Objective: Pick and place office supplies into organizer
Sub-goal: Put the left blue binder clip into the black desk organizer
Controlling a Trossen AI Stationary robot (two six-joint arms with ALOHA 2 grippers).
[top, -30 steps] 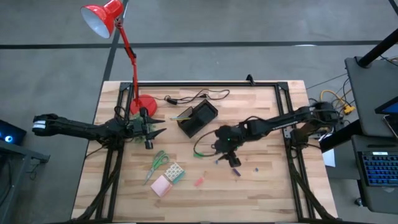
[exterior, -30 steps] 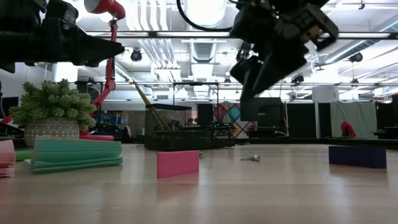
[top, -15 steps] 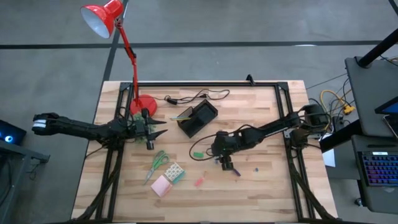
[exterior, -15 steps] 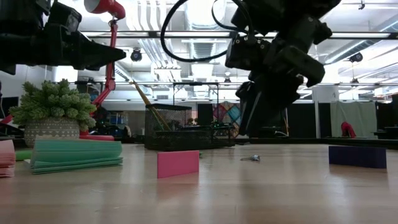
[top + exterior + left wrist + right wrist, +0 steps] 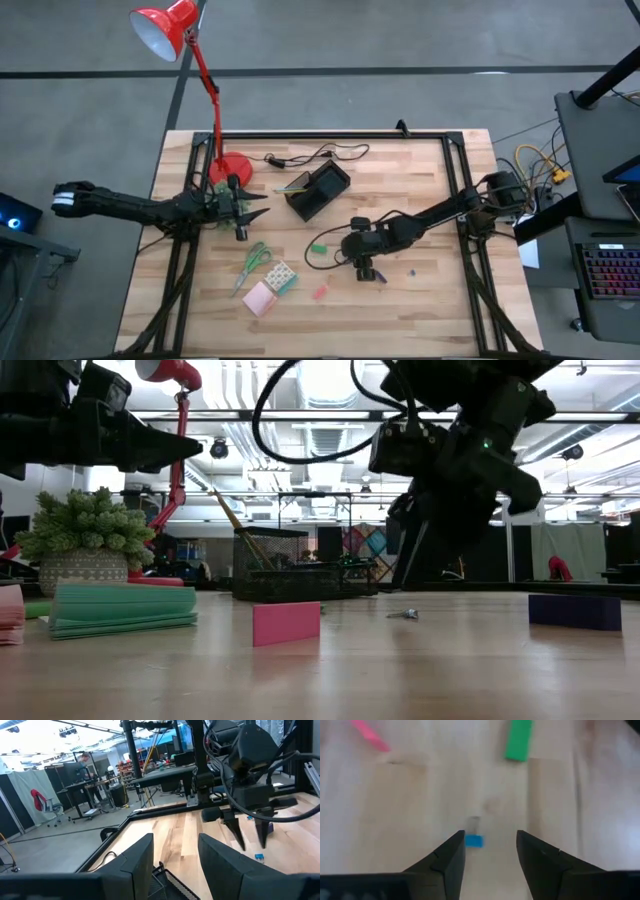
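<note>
Since a second ago the right gripper (image 5: 366, 270) has swung down and toward the near edge of the table, and it now hangs low over a small blue piece (image 5: 474, 840) that shows between its spread fingers (image 5: 451, 857) in the right wrist view. Nothing is pinched between them. A green piece (image 5: 319, 247) lies just to the left of that arm, and a pink piece (image 5: 320, 292) lies nearer the front edge.

Over by the lamp base (image 5: 233, 167), the left gripper (image 5: 258, 207) has stayed where it was, raised above the table, its fingers (image 5: 134, 862) parted and holding nothing.

Between the two arms and toward the back of the table sits the black organizer (image 5: 318, 190), set at an angle, with a cable (image 5: 310, 156) behind it. Scissors (image 5: 254, 262), a patterned block (image 5: 280, 276) and a pink pad (image 5: 259, 298) lie together near the front left, all outside the organizer
</note>
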